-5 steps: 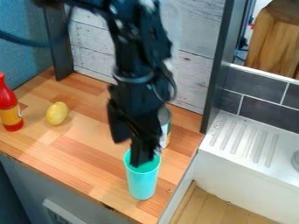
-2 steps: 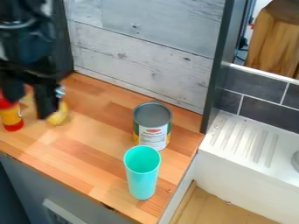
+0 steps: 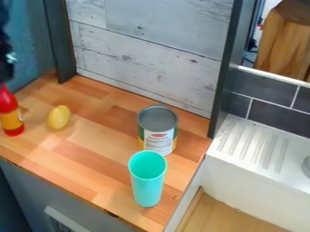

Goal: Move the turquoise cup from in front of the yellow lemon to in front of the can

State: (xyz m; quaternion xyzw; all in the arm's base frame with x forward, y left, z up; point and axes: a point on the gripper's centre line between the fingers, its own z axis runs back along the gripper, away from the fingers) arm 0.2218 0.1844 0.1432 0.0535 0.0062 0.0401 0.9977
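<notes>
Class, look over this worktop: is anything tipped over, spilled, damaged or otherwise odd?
One thing: the front edge of the wooden counter has dark, rough-looking marks, perhaps chips or wear. Otherwise, the turquoise cup, can and red bottle stand upright, the yellow fruit looks intact, and no spill shows.

Gripper (image 3: 7, 65) at the left edge, sliced by the frame and blurred! The bottle (image 3: 11, 118) loses its left side there too. The cup (image 3: 147, 186) hides part of the can's (image 3: 158, 129) foot, and the label's small print is unreadable. Over right, the wooden block (image 3: 281, 45) and white sink (image 3: 260, 149) run out of frame.
</notes>
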